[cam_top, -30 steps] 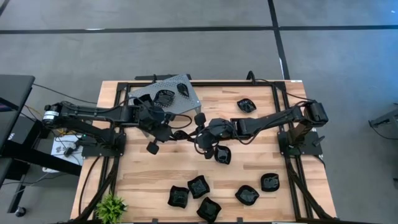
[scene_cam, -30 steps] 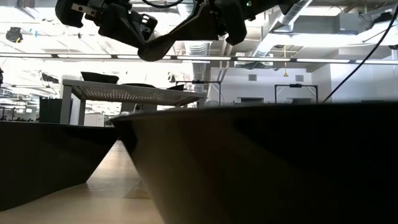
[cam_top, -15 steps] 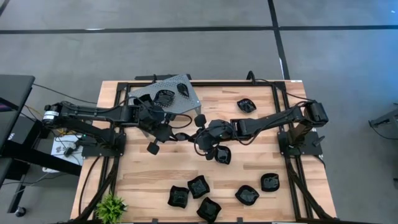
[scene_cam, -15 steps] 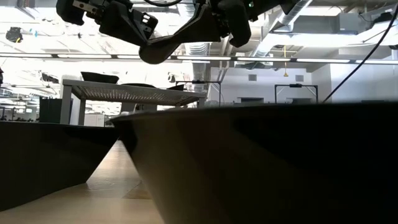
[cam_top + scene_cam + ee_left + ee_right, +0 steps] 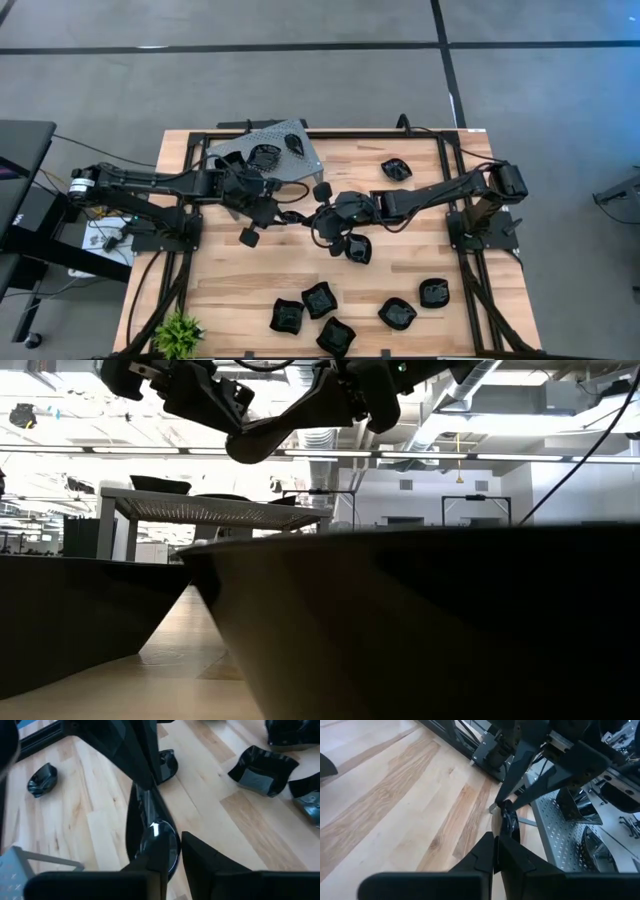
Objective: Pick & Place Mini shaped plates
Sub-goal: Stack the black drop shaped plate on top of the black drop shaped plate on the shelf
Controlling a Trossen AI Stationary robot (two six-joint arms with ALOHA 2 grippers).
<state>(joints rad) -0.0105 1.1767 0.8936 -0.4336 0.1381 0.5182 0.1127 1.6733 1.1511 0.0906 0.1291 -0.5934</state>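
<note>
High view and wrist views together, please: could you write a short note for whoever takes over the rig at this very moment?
Right gripper: shut on the edge of one mini plate, held in the air above mid-table.
Left gripper: at the same plate's other end, jaws look parted.
Grey tray, far left: at least three plates on it.
Loose on the table: five plates near the front edge, one under the right arm, one at the far right.
Done: plates on the tray.
Left: finish the hand-over, place the held plate, then the loose ones.
</note>
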